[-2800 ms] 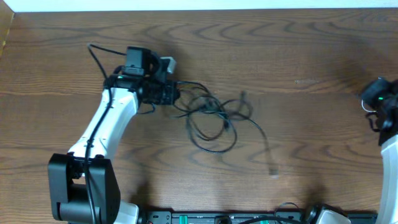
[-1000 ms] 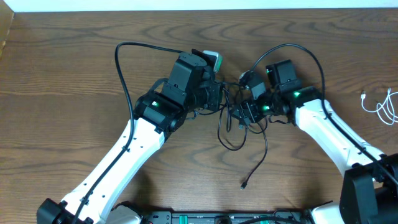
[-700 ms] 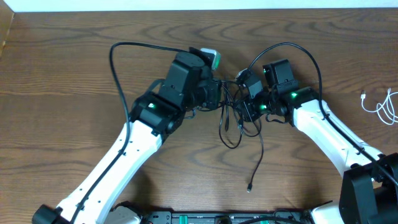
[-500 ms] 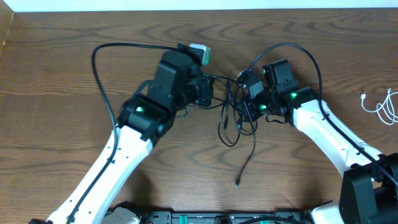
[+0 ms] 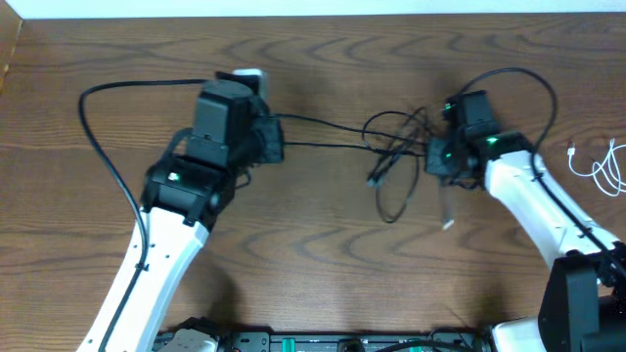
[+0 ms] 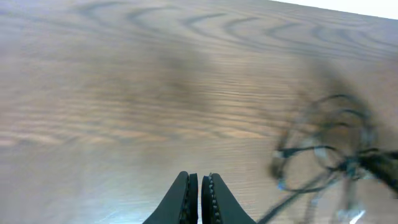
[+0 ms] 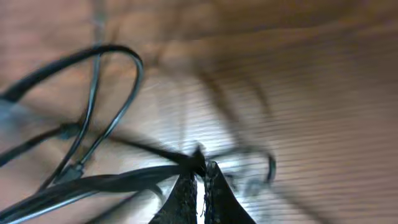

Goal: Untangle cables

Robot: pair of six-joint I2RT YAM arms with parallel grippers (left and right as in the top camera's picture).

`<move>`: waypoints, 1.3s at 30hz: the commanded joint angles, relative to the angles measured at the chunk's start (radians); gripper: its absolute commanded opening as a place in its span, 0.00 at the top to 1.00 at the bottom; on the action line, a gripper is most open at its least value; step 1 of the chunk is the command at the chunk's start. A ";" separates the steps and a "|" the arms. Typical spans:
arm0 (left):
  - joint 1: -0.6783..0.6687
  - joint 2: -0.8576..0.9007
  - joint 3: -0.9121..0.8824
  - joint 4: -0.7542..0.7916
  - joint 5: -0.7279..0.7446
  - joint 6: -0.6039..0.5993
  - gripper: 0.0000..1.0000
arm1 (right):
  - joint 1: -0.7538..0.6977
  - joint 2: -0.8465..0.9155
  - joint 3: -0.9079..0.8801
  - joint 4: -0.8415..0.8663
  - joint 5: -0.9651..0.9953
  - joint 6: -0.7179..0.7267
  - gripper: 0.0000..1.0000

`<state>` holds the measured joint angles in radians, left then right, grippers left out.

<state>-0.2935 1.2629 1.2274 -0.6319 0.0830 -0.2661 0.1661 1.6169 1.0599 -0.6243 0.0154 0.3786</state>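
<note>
**A:** Now spread wide over the table (image 5: 323, 59), unlike a second ago. Left arm (image 5: 186, 196) swung well off to the left, right arm (image 5: 528, 200) drawn back to the right, no more crowding over the middle.

**B:** And the black cables (image 5: 391, 166)?

**A:** Stretched out between the two. Two strands pulled nearly straight from the left side toward the knot, with fewer slack loops than before, bunched nearer the right arm. Looks like real headway on the untangling, yet still snarled at the centre, so not done.

**B:** White cable (image 5: 599, 164)?

**A:** Lying at the far right edge as before, well apart from the snarl.

**B:** Left gripper (image 5: 277, 140), then?

**A:** Still clamped tight. Fingertips (image 6: 188, 186) pressed together in the wrist view, no strand visible between them there. From overhead, though, the taut strands end right at the jaws, so most likely pinching the black cables lower down.

**B:** Right gripper (image 5: 437, 156)?

**A:** Open a second ago, now snapped closed. Pinched on the black strands converging at its fingertips (image 7: 186, 186). A pale plug end (image 5: 448, 224) showing just below.
</note>
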 commanded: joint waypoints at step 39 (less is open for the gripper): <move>-0.091 0.000 0.022 0.321 0.602 0.079 0.93 | 0.079 0.006 0.001 0.091 -0.565 -0.425 0.24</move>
<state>-0.3904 1.2644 1.2282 -0.3138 0.7261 -0.2054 0.2249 1.6188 1.0634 -0.5137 -0.6285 -0.0265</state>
